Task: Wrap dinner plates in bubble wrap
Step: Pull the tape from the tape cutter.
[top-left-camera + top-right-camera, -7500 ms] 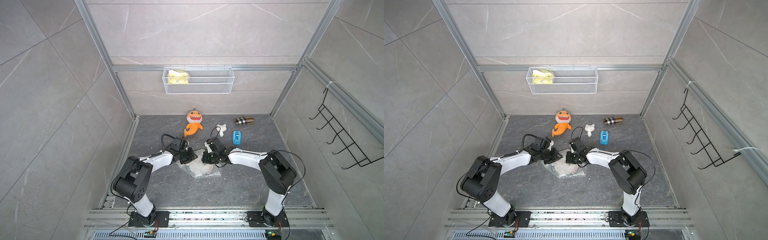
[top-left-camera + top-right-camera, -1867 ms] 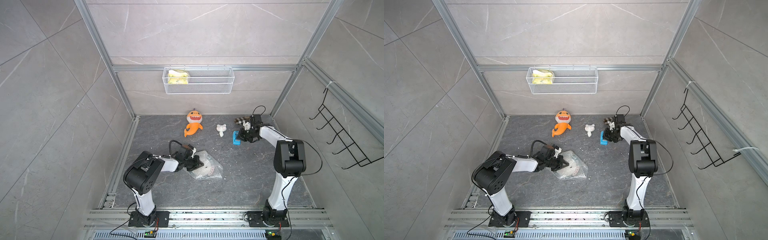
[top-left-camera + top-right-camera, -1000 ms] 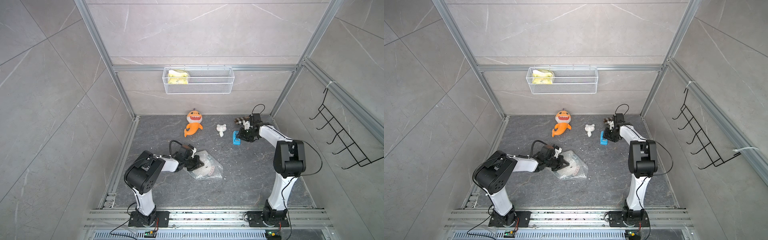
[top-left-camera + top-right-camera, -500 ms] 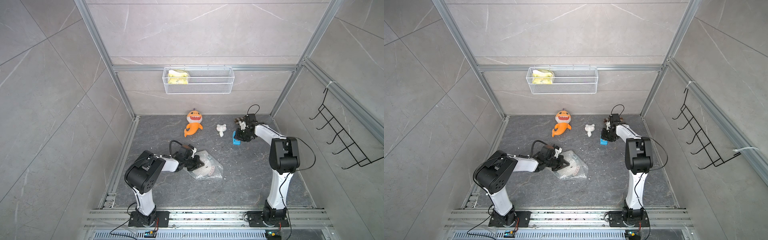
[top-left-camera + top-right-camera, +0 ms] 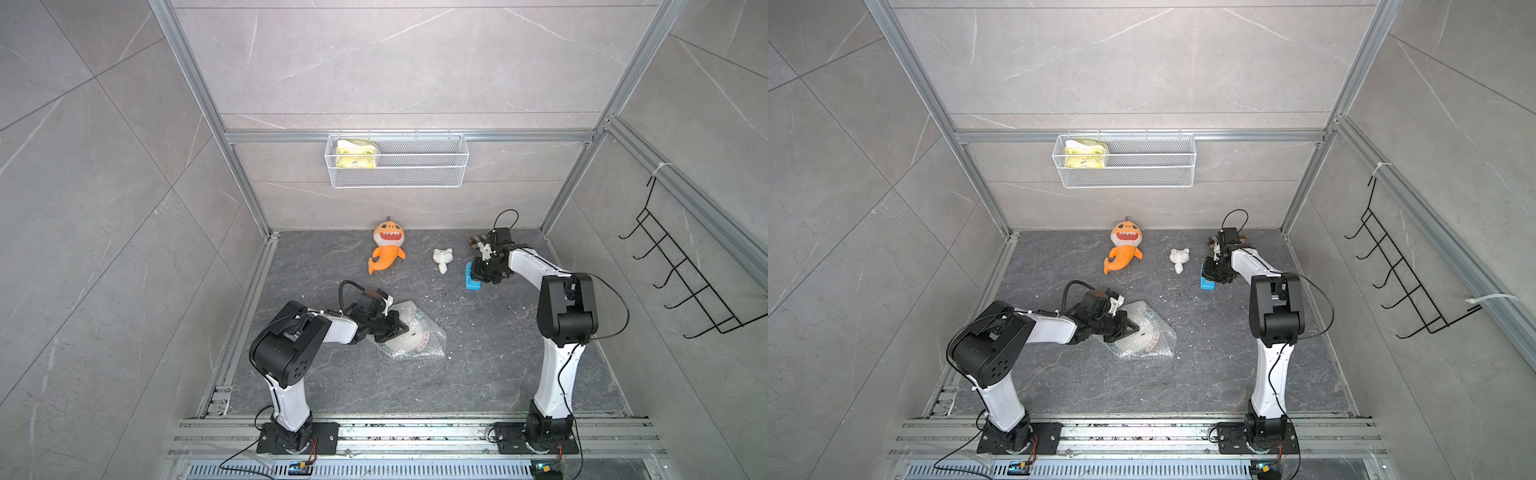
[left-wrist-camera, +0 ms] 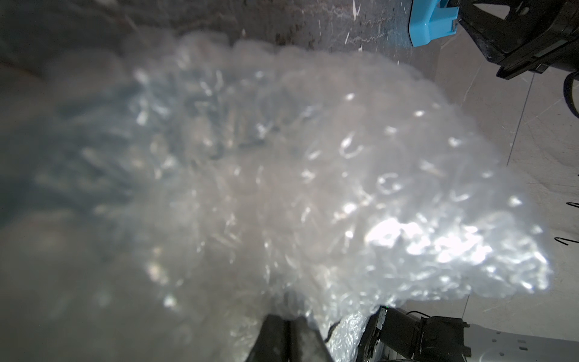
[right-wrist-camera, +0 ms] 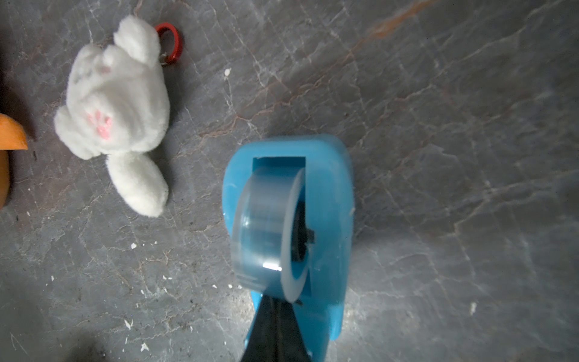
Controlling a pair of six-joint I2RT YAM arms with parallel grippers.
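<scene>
While our left gripper pinches the clear crinkly bubble wrap closed over the round white dinner plate — well apart from the blue plastic tape dispenser — our right gripper, pressed together, meets that dispenser, likely fetching tape.

Nothing here can be read. The plate shows faint marks on its rim through the bubble wrap, too small and blurred to make out as words.

Left hand and right hand pinched closed (arms extended low).
</scene>
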